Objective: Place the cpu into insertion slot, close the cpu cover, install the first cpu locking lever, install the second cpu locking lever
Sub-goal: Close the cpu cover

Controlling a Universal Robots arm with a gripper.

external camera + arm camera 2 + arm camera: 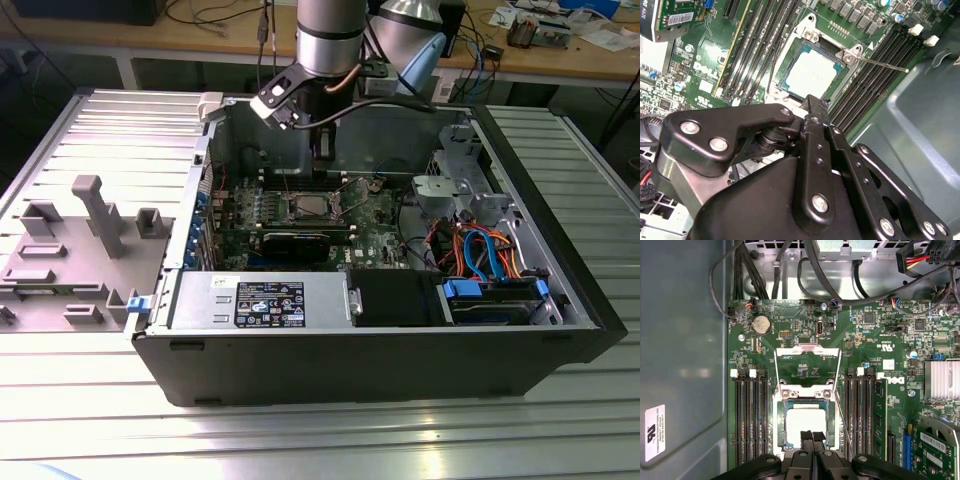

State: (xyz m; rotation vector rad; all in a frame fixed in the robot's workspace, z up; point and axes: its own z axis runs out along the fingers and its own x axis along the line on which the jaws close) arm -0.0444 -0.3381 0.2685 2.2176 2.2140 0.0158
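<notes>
Cpu (805, 424) lies flat and square inside the insertion slot (782, 426), silver top upward, in both wrist views; we judge the placing step complete. The cpu cover (807, 350) is thrown back on its hinge beyond the slot, bare board showing through its window. This leaves the socket open from above, and the cover is not yet closed. One locking lever (885, 64), a thin wire rod, juts sideways across the memory slots (875, 80), released and clear of the cover's path. The claw (812, 436) hangs over the near edge of the cpu with its fingers drawn together, no gap between them and nothing gripped. We cannot tell whether the tips touch the chip. We judge that the tips, closed like this, suit pushing rather than holding. The computer case (380, 370) lies on its side, lid off, on the ribbed metal worktop (300, 440), so that the board faces up toward the arm (330, 40). As to markings, we note a white sticker (655, 432) on the grey chassis wall, a printed label (270, 303) on the power supply, and white lettering on the board. We record that these are present and do not transcribe them.
</notes>
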